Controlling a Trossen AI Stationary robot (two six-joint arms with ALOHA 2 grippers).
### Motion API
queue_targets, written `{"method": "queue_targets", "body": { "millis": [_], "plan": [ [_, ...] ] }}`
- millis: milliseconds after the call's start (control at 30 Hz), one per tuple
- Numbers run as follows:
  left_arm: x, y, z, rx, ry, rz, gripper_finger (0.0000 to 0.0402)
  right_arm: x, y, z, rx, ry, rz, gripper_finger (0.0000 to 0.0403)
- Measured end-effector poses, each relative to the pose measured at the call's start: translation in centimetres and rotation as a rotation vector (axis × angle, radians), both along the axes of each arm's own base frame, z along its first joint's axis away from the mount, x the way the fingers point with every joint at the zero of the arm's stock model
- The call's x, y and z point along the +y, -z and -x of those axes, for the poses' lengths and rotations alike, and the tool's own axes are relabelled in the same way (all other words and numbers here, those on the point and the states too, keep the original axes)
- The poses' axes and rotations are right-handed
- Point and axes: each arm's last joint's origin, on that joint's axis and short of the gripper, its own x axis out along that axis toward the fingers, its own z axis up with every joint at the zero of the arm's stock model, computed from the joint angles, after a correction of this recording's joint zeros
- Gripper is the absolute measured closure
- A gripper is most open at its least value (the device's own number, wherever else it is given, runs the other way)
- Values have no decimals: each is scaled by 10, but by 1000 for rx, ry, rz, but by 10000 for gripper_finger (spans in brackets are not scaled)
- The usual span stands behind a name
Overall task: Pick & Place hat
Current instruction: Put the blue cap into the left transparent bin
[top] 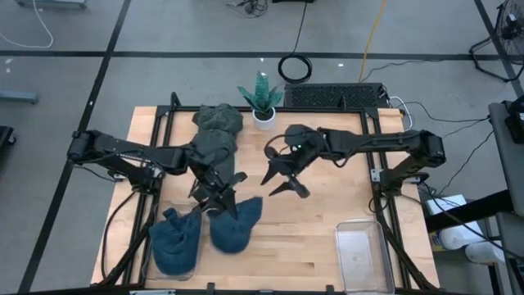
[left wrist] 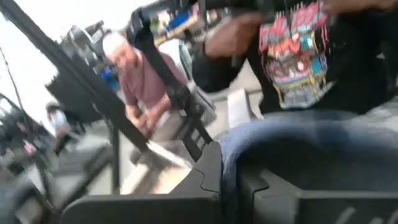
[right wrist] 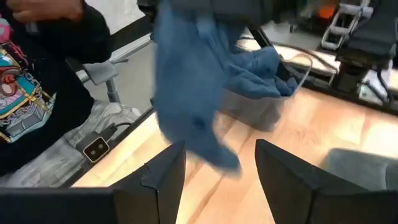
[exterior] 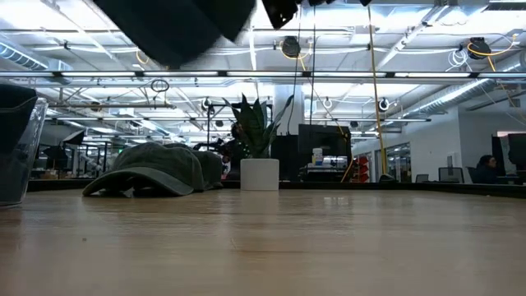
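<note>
Blue hat (top: 236, 225) hanging above wooden surface (top: 311, 238), clamped in closed left end effector (top: 217, 195) near front left, just beside clear bin (top: 173, 246) stuffed with more blue hats. Olive green hats (top: 215, 135) piled at back of surface, next to potted plant (top: 263, 100) in white pot. Empty clear container (top: 361, 254) at front right. Right end effector (top: 281, 174) poised mid-surface, fingers parted, gripping nothing. Person in graphic black shirt (left wrist: 298, 56) visible beyond surface.
</note>
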Motion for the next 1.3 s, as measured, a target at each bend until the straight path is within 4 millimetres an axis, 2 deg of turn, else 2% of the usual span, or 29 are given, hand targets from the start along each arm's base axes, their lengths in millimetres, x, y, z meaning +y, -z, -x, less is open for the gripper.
{"method": "queue_targets", "body": {
  "millis": [67, 200, 300, 433, 533, 733, 867, 1000, 1100, 1300],
  "plan": [
    [-1, 2, 0, 10, -19, -9, 398, 6, 3, 2, -4, -25, 11, 220],
    [-6, 0, 1, -34, -39, -48, 398, 21, 21, 0, -39, -84, 0, 220],
    [-7, -7, 7, -99, -29, -71, 398, 25, 31, -1, -131, -15, 19, 220],
    [-5, -16, 14, -155, -50, -85, 398, 17, 51, -1, -174, 93, -22, 220],
    [-3, -26, 17, -169, -69, -99, 398, 10, 56, 3, -220, 141, -103, 220],
    [-2, -59, 19, -230, -60, -156, 398, 5, 85, 8, -311, 174, -259, 220],
    [-2, -77, 15, -248, -69, -187, 398, 8, 88, 5, -361, 81, -366, 220],
    [2, -86, 9, -236, -128, -220, 398, 13, 96, -1, -321, 1, -442, 220],
    [5, -90, 7, -223, -153, -228, 398, 14, 90, -3, -340, -22, -466, 220],
    [6, -99, 9, -267, -149, -231, 398, 14, 90, -3, -355, -23, -456, 220]
  ]
}}
